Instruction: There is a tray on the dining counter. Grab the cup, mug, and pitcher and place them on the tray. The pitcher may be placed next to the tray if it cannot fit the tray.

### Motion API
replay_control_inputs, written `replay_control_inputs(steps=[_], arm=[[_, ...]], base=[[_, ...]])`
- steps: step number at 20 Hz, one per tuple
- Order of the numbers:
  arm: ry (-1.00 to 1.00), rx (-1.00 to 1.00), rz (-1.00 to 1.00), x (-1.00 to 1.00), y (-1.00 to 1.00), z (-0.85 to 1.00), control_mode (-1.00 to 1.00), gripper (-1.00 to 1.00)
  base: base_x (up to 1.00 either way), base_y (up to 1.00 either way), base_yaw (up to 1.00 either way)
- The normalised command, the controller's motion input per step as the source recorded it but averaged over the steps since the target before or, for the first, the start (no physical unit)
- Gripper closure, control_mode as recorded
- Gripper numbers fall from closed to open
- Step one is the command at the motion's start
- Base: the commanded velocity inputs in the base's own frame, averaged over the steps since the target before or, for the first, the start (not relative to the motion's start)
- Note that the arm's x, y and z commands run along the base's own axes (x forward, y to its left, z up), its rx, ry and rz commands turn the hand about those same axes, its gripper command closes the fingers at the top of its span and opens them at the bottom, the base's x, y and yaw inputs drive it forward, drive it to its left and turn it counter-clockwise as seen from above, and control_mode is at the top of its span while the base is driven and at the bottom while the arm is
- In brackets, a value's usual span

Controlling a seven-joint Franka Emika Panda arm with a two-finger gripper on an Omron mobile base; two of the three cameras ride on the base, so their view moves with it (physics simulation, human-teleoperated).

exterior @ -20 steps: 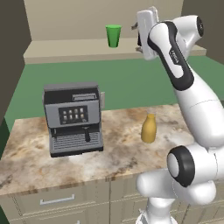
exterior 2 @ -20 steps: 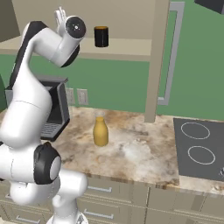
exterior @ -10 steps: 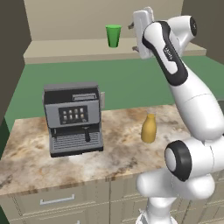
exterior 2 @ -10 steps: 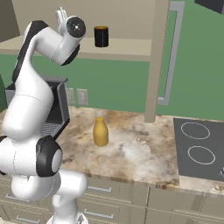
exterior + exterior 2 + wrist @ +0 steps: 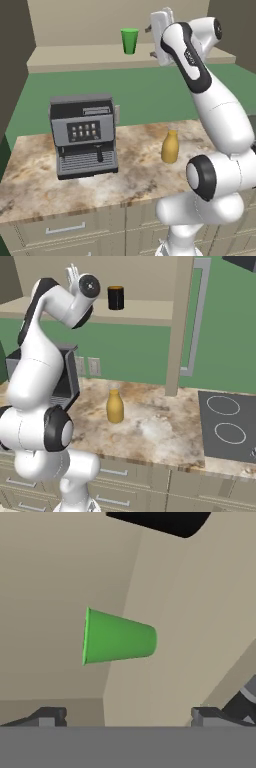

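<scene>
If the wide-open gripper (image 5: 125,717) is advanced off-centre, the cup (image 5: 117,637) could be knocked over along the shelf (image 5: 75,55).

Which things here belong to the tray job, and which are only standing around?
For the job:
green cup on the shelf
black mug on the shelf
yellow-orange pitcher on the marbled counter

Standing around:
coffee machine
stovetop

Even, flat, shadowless rendered light
</scene>
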Motion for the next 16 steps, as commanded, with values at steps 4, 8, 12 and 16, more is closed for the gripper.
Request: replay_control_inputs(steps=[4, 8, 12, 16], arm=[[0.0, 0.0, 0.0, 0.22, 0.0, 0.0, -1.0, -1.0], [0.0, 0.0, 0.0, 0.25, 0.0, 0.0, -1.0, -1.0], [0.0, 0.0, 0.0, 0.29, 0.0, 0.0, -1.0, -1.0], [0.0, 0.01, 0.0, 0.35, 0.0, 0.0, -1.0, -1.0]], base=[[0.0, 0.0, 0.0], [0.0, 0.0, 0.0], [0.0, 0.0, 0.0], [0.0, 0.0, 0.0]])
